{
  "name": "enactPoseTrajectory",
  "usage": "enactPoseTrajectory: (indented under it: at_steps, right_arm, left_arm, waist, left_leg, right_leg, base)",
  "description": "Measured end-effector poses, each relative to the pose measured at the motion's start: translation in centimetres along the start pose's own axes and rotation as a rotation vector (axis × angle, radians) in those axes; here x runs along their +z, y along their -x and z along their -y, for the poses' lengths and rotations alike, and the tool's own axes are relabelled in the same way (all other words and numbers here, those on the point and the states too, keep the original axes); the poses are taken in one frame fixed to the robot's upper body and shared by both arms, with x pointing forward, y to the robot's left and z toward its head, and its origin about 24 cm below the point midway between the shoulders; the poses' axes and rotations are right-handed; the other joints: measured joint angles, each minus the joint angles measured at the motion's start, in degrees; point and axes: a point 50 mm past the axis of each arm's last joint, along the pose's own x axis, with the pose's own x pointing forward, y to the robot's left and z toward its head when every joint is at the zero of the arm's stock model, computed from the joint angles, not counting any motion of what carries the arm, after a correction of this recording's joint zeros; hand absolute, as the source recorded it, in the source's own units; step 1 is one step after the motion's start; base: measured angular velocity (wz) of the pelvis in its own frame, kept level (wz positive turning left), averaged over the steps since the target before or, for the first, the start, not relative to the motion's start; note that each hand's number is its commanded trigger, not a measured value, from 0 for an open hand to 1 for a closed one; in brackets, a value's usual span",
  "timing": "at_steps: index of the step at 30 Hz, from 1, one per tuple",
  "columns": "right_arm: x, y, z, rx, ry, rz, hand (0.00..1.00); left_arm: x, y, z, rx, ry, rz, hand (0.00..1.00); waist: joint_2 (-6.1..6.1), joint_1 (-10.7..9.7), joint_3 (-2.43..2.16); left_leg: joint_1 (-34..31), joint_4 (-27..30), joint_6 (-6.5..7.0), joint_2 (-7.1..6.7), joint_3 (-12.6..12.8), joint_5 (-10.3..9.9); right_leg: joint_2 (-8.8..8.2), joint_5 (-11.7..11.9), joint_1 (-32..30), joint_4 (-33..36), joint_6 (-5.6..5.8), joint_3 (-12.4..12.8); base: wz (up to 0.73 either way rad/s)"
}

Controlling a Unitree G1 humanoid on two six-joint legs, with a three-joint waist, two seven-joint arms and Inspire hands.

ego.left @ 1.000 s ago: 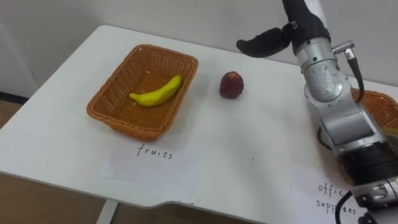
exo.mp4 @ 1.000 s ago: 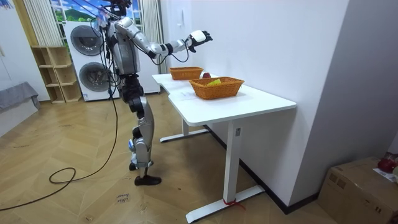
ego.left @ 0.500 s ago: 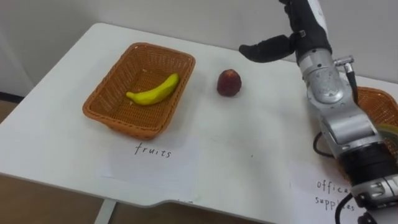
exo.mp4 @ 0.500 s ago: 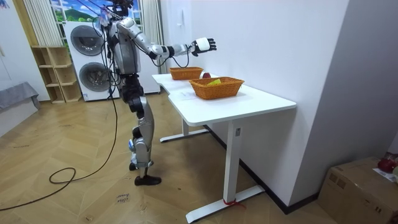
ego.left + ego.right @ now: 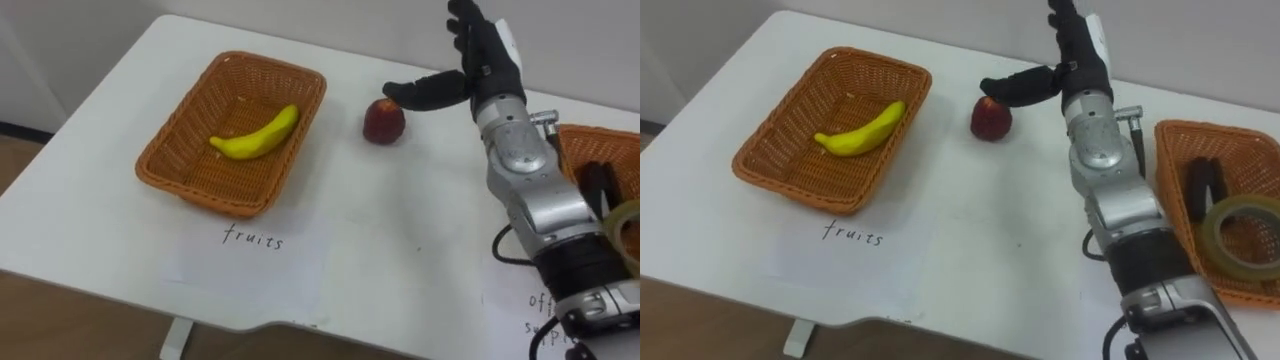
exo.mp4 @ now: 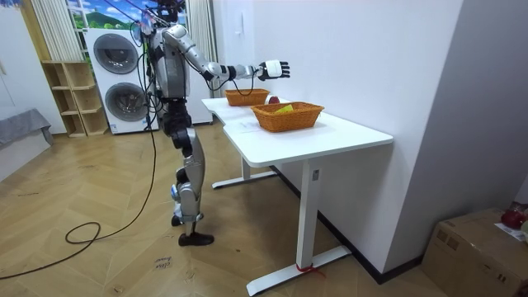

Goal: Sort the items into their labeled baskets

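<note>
Right robot hand (image 5: 484,58) is spread wide open and holds nothing, thumb just above the red apple (image 5: 383,121) on the desk (image 5: 400,240). The banana (image 5: 255,136) lies in the fruit basket (image 5: 160,158) alongside.

Home-style room with a laundry corner: two white front-loading washing machines stacked one on the other (image 6: 118,81), a low open wooden shelf unit (image 6: 71,99) beside them, pale curtains (image 6: 56,29), herringbone wood parquet floor (image 6: 99,214). White desk on metal legs (image 6: 330,136) against a plain white wall, brown cardboard box (image 6: 474,247) on the floor.
</note>
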Motion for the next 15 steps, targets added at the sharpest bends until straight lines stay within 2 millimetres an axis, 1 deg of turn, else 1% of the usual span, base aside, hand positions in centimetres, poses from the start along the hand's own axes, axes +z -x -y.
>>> enactPoseTrajectory:
  at_steps: [4,6,9,11,13,15]
  right_arm:
    - [-0.9,0.0,0.3,-0.014,0.003,-0.038,0.0]
    - [-1.4,0.0,0.5,-0.029,0.006,-0.061,0.0]
    - [-1.5,0.0,0.5,-0.038,0.01,-0.064,0.0]
    - [-1.7,-0.1,0.7,-0.054,0.014,-0.077,0.0]
    - [-1.8,-0.2,0.8,-0.063,0.016,-0.086,0.0]
    - [-2.2,-0.5,1.0,-0.079,0.026,-0.113,0.0]
  left_arm:
    - [-0.2,0.0,0.2,-0.005,0.002,-0.011,0.0]
    - [0.4,-0.1,0.3,-0.016,0.022,-0.001,0.0]
    - [0.7,-0.1,0.5,-0.022,0.021,0.008,0.0]
    - [1.3,-0.2,0.5,-0.028,0.052,0.018,0.0]
    - [1.3,-0.2,0.5,-0.03,0.069,0.017,0.0]
    - [1.4,-0.2,0.5,-0.031,0.087,0.016,0.0]
  waist:
    - [0.43,-0.1,-0.08]
    - [0.77,0.1,-0.09]
    - [0.82,0.9,-0.16]
    - [0.82,1.5,-0.15]
    - [0.82,1.5,-0.14]
    - [0.87,1.5,-0.04]
  left_leg:
    - [-1.7,0.4,0.18,-0.1,0.0,0.2]
    - [-2.4,0.3,0.34,-0.23,0.3,0.5]
    - [-3.7,0.4,0.38,-0.25,0.6,0.7]
    - [-4.5,0.4,0.34,-0.27,0.6,1.0]
    - [-4.8,0.4,0.31,-0.27,0.5,1.1]
    - [-5.0,0.3,0.3,-0.28,0.5,1.1]
  right_leg:
    - [-0.34,0.0,-1.6,0.5,0.01,-0.4]
    - [-0.61,0.0,-2.5,1.1,0.01,-0.5]
    - [-0.77,0.1,-4.1,1.6,-0.04,-0.4]
    - [-0.88,0.1,-5.1,2.0,-0.12,-0.4]
    - [-1.03,0.1,-5.5,2.0,-0.15,-0.4]
    - [-1.26,0.1,-5.6,2.0,-0.16,-0.5]
  base:
    - [0.04]
    - [0.02]
    - [-0.03]
    - [0.0]
    - [0.0]
    - [0.0]
